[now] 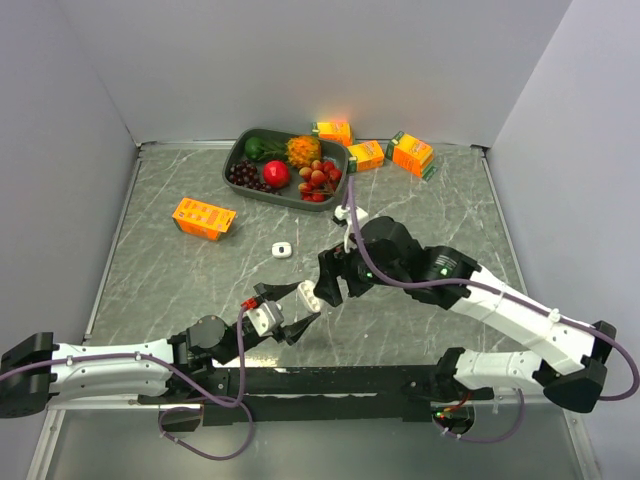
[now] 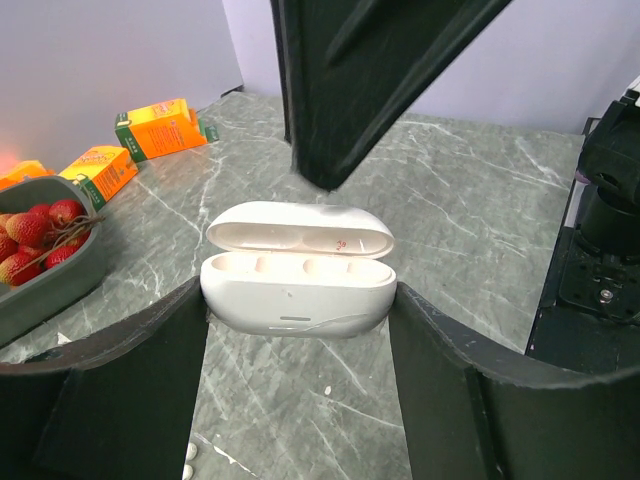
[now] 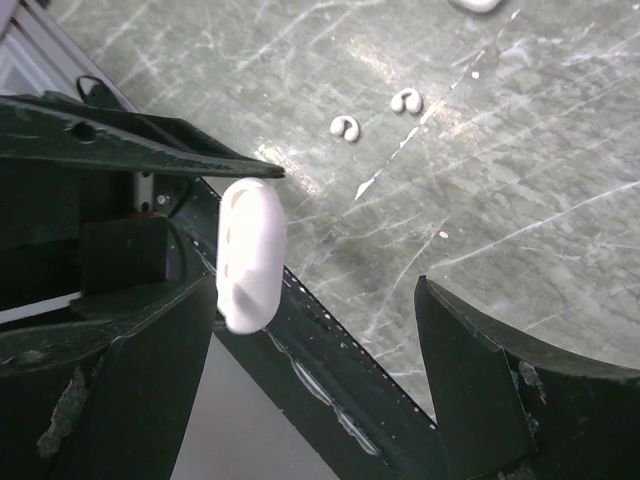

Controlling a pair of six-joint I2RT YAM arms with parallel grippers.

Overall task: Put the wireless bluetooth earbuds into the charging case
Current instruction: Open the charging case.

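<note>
Left wrist shows my left fingers [image 2: 120,380] clamping the open case [image 2: 297,290]; my right fingers [image 3: 490,380] gape empty, and the glossy earbuds [image 3: 345,127] could squirt away when pinched.

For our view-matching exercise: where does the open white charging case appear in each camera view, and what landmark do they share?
Top external: the charging case sits just below centre, between the two arms' tips.
Left wrist: centre, lid open, between the left end effector's fingers.
Right wrist: left of centre, edge-on.
Shared landmark: the grey marbled table.
</note>
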